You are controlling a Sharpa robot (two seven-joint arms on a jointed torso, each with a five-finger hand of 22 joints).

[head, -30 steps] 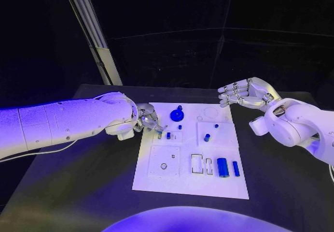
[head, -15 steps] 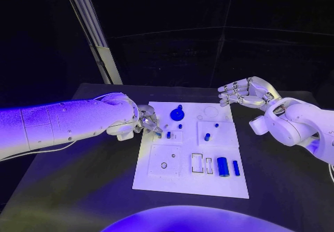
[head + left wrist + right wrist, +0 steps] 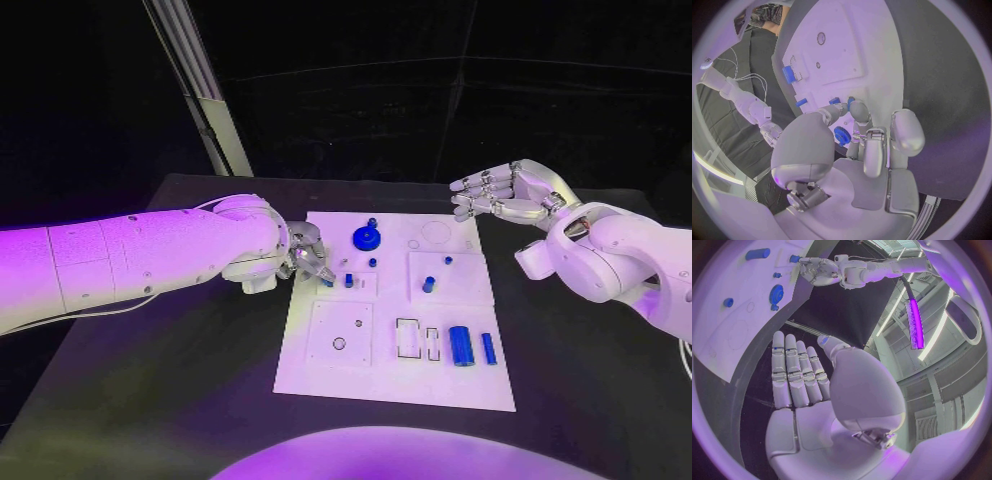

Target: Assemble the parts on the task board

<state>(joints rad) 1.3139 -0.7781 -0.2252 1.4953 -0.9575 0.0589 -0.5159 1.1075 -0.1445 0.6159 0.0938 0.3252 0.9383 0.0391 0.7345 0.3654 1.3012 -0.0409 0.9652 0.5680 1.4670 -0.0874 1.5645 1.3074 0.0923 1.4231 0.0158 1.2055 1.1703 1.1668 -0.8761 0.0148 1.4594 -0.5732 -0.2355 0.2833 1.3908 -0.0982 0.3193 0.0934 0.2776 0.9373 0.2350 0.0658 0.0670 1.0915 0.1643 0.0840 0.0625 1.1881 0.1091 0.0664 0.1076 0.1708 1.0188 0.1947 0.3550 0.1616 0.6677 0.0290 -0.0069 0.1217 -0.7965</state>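
The white task board [image 3: 389,375] lies mid-table. My left hand [image 3: 303,255] is low over its far left part, thumb and a fingertip [image 3: 857,111] pinching a small blue peg [image 3: 327,281] [image 3: 851,102] at the board's surface. A second small peg [image 3: 348,280] [image 3: 834,100] stands just beside it. A blue gear [image 3: 366,238] [image 3: 841,135] sits behind the fingers. My right hand [image 3: 502,195] [image 3: 801,377] hovers open off the board's far right corner, fingers straight and together, holding nothing.
On the board's near right lie a large blue cylinder [image 3: 460,345] and a thin blue pin [image 3: 489,348] beside white slots. Another blue peg [image 3: 428,285] stands on the right block. A slanted metal post [image 3: 202,90] rises behind the table's far left.
My left hand has barely shifted, staying at the peg on the board's left side. The right hand has not moved.
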